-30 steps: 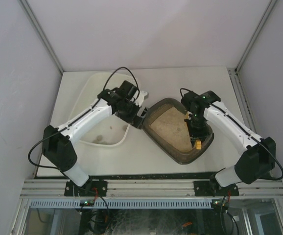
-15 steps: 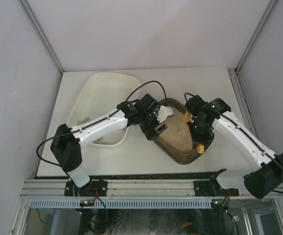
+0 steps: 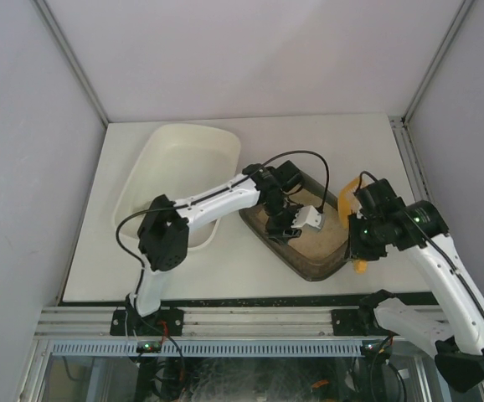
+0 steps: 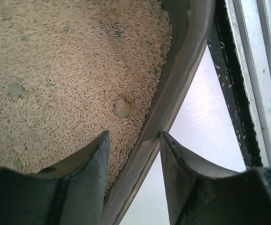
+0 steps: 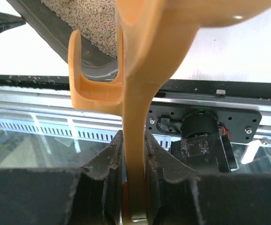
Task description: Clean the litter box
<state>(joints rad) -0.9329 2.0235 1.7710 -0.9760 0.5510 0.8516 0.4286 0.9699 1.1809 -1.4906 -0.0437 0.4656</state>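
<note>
Scoop work, right side first. Right gripper [image 5: 134,161] hung over the counter's [image 3: 250,272] near-right part, jaws narrow and clamped on the handle of the orange scoop [image 5: 147,70]. The blade was above the litter box [image 3: 319,270], at its right rim.

Litter box sat right of centre on the counter. Its long axis ran diagonally from far-left to near-right, so the scoop's way in lay to the left and slightly away from me.

Left gripper [image 4: 135,138] was on the box's near-left rim. Jaws were partly apart and astride it, one finger over the litter [image 4: 56,70] and one outside. I judged it ready to steady the box, with no pinch confirmed.

Box held pale pellets and one clump [image 4: 122,107] close to that rim.

White tub [image 3: 154,163] lay toward the far-left corner. I could not make out its contents.
</note>
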